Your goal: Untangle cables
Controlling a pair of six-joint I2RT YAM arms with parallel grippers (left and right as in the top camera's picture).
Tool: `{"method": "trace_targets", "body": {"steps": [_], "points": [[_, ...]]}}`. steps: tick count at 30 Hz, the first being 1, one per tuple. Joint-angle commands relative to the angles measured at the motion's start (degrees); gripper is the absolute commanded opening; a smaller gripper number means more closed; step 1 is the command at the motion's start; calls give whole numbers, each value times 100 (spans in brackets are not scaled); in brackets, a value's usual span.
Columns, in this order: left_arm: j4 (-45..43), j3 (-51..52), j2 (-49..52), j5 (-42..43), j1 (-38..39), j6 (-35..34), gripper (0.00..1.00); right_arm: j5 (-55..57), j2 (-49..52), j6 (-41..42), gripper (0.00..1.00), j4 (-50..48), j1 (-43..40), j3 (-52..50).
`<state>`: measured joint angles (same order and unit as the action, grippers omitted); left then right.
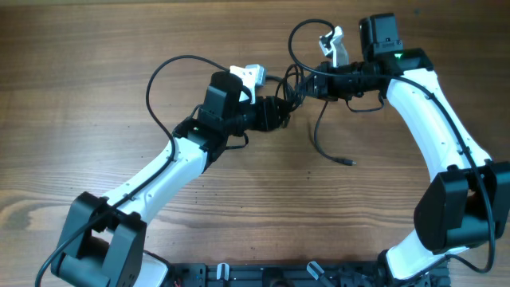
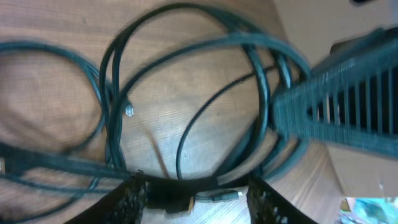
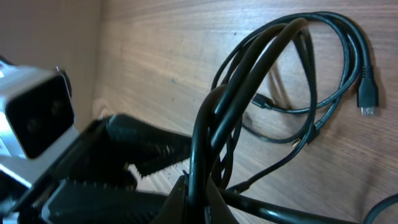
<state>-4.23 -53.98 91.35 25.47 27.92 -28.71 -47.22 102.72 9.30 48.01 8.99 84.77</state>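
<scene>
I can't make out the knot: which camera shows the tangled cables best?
Left wrist: the cables fill the frame, loops spread apart, though blurred. Overhead shows only a small dark clump; right wrist shows strands bunched close up, plus two plugs.

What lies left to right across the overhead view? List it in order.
Left arm base → cable tangle → loose plug → right arm base.
</scene>
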Motion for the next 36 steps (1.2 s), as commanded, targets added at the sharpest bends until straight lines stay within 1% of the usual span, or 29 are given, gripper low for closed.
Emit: {"method": "trace_targets", "body": {"steps": [1, 3, 7, 14, 17, 19, 22, 23, 25, 27, 36], "points": [[-120, -79, 31, -372, 2, 308, 52, -544, -175, -339, 4, 92, -20, -26], [-120, -79, 31, -522, 4, 308, 52, -546, -179, -343, 4, 164, -20, -26], [-133, -79, 33, -496, 11, 306, 51, -741, -181, -509, 4, 264, -24, -26], [-116, -79, 33, 107, 9, 310, 51, -793, -181, -605, 4, 264, -24, -26], [-116, -79, 31, 179, -79, 601, 51, -772, -181, -629, 4, 264, -24, -26], [-144, -79, 9, 481, -254, 601, 55, -686, -181, -627, 4, 254, -24, -26], [-203, -79, -22, 1473, -557, 610, 61, -562, -181, -625, 5, 260, -24, -26], [-173, -79, -20, 1591, -590, 614, 62, -562, -181, -623, 5, 260, -24, -26], [46, -79, -15, 1582, -557, 929, 62, -568, -181, -614, 5, 260, -24, -26], [203, -79, -15, 1499, -474, 1054, 62, -581, -181, -614, 5, 262, -24, -26], [337, -79, 39, 883, -214, 1054, 62, -584, -181, -614, 5, 267, -24, -26]]}}
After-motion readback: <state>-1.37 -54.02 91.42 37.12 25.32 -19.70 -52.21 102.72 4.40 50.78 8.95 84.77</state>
